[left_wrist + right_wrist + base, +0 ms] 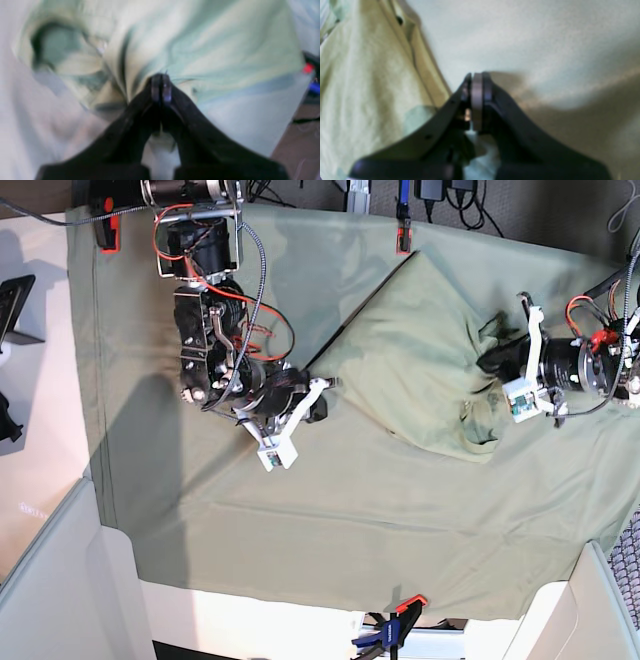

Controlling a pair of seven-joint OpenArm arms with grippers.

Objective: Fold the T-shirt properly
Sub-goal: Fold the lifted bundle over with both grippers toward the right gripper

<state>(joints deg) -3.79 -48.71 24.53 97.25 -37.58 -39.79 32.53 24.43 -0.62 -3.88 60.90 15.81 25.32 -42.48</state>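
Observation:
The pale sage-green T-shirt (415,370) lies rumpled right of centre in the base view, one corner raised toward the far edge. My left gripper (487,363) is at its right side, shut on bunched T-shirt (200,50) cloth. In the left wrist view the folds run into the closed tips of the left gripper (161,83), and the ribbed collar (50,45) shows at upper left. My right gripper (322,405) is at the shirt's left corner. In the right wrist view the right gripper (477,80) is shut, and the T-shirt's (365,82) hemmed edge runs under its fingers.
A large green tablecloth (300,510) covers the table. Orange clamps (403,240) hold it at the far edge, and another clamp (400,615) sits at the near edge. Bare white table (40,410) and a black object (15,295) are at the left. Cables hang from both arms.

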